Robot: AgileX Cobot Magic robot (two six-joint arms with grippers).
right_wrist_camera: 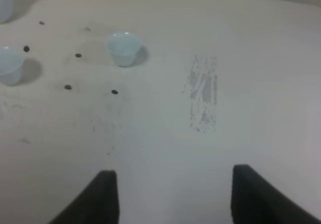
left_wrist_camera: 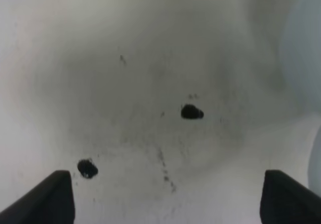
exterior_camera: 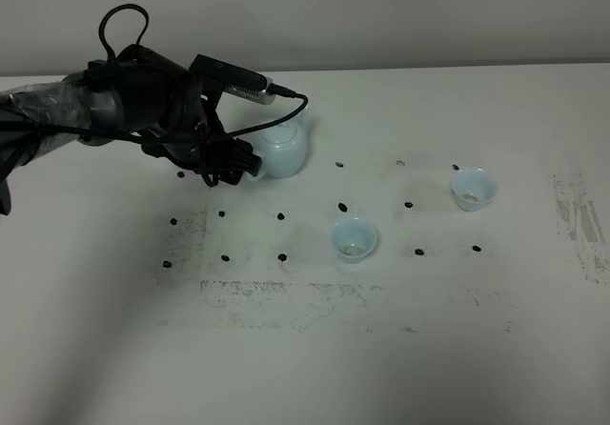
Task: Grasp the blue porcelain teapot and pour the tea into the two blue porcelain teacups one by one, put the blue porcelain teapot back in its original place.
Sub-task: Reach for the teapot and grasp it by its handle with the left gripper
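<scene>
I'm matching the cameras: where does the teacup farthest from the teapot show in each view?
Exterior high: the right-hand teacup, nearest the grey scuff.
Left wrist: not in it.
Right wrist: the teacup nearest the scuff.
Shared landmark: that grey scuff, in exterior and right wrist views.

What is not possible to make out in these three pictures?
Exterior high view: the left gripper covers one side of the teapot; only part of the handle shows.
Left wrist view: the teapot is a blurred shape, cut by the edge.
All views: contents of the two teacups too small to tell.
Right wrist view: one teacup cut by the edge.
</scene>
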